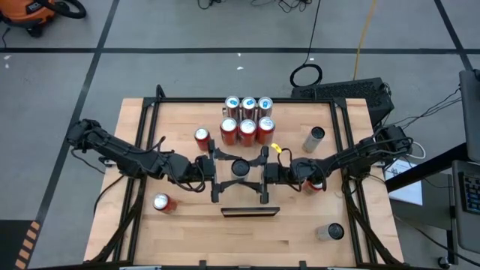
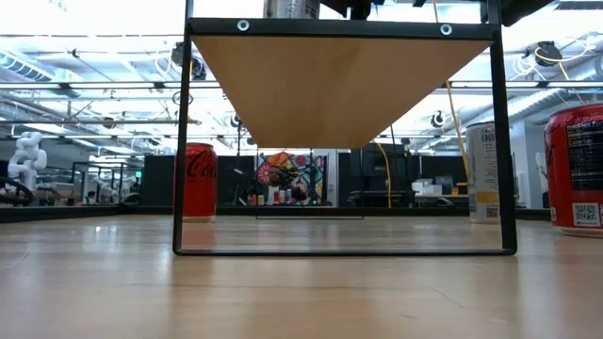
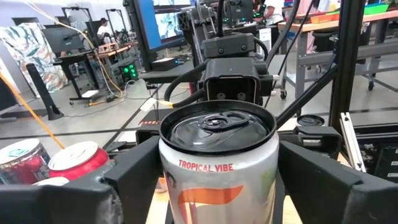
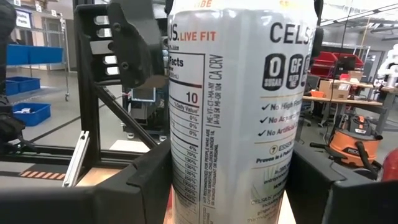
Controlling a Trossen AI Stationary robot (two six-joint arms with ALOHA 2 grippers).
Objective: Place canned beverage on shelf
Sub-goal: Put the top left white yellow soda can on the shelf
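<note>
**Finding.** The silver can (image 1: 240,166) stands upright over the middle of the shelf (image 2: 339,85), with the two arms meeting on it from opposite sides. In the low view, a can base shows at the shelf's top edge. Whether it rests on the panel or hangs just clear cannot be told.

**Tools.** The right gripper (image 1: 255,171) straddles the can, and in its wrist view both fingers lie flush against the can wall. I judge it clamped on the can. The left gripper (image 1: 227,171) brackets the same can from the other side. Whether it is gripping or standing free cannot be told.

**Surroundings.** A block of six cans (image 1: 247,120) stands toward the far end of the shelf, near the silver can but not touching it.

**Step in hand.** The can is being set down on the shelf and let go.

**Recommendations.**
- Confirm the base is flat on the panel before either tool lets go.
- Only one tool should carry the can at a time, since opposed grips risk tilting it.
- Open the jaws fully, then draw each arm straight back along its own line, away from the shelf.
- Keep clear of the six-can block, which would topple easily if brushed.
</note>
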